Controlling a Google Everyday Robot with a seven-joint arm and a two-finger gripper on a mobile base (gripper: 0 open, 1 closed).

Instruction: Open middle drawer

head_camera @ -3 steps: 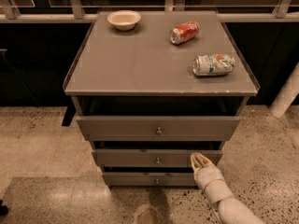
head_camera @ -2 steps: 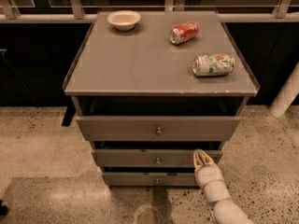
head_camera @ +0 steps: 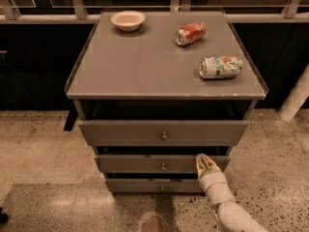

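Camera view: middle drawer is seen lower centre, between a wider front above and a slimmer one below, long axis left-right. Gripper is seen at its right end; knob lies leftward. Grip is shut. Writing on red can and green can cannot be read.

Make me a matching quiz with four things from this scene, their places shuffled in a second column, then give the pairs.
1 bowl
2 red can
3 green and white can
4 hand

A in front of the middle drawer, at its right end
B far left of the cabinet top
C lying near the top's right edge
D lying at the top's far side, right of centre

Pairs: 1-B, 2-D, 3-C, 4-A
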